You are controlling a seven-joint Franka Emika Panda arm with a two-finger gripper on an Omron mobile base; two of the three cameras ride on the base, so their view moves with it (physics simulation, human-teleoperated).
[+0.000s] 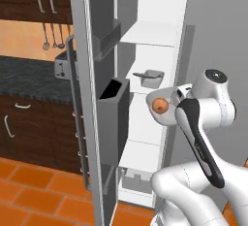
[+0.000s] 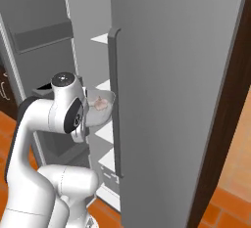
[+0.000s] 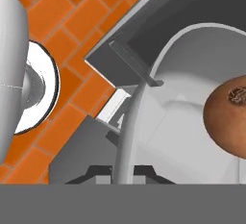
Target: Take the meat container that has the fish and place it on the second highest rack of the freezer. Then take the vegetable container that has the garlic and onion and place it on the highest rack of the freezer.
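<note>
My gripper [image 3: 122,174] is shut on the rim of the vegetable container [image 3: 180,122], a shallow grey tray. The orange-brown onion [image 3: 227,117] lies inside it. From the left base view the onion [image 1: 160,105] and the vegetable container [image 1: 167,115] sit at the freezer [image 1: 145,137] opening, just left of the hand. The pale garlic [image 2: 99,103] rests in the same tray [image 2: 100,117]. The boxier meat container [image 1: 148,78] stands on the second highest rack [image 1: 138,90], a little above the onion. The fish lies across the top of the meat container. The highest rack [image 1: 150,33] is bare.
The open freezer door [image 1: 87,99] with dark grey bins [image 1: 114,118] stands left of the opening. The closed grey door [image 2: 171,100] rises on the right. Dark wooden cabinets [image 1: 29,123] and a counter lie further left. The floor is orange tile [image 3: 62,21].
</note>
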